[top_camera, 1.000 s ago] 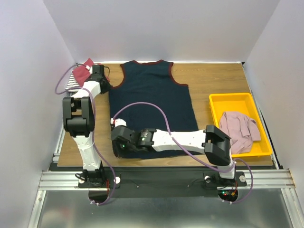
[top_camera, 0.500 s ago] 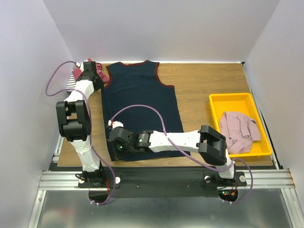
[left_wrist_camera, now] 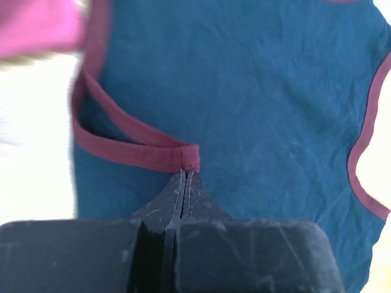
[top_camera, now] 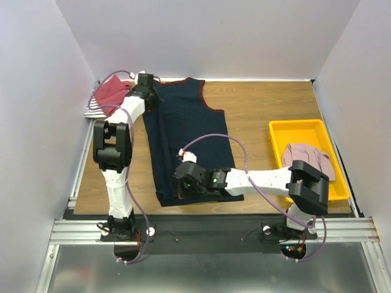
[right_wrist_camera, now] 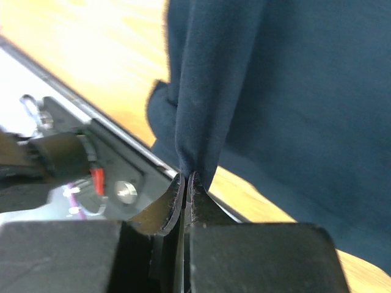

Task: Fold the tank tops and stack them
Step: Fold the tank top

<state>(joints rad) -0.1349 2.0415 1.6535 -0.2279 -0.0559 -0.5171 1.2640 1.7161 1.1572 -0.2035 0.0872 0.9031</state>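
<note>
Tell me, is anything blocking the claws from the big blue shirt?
No, nothing visible. The left claw is shut on the maroon strap of the navy tank top, and the right claw is shut on its bottom edge.

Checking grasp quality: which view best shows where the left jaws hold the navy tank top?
Left wrist: the left gripper is shut on the maroon strap of the navy tank top, close up. Top external shows that contact small, at the far corner. Right wrist shows only the hem, pinched by the right gripper.
</note>
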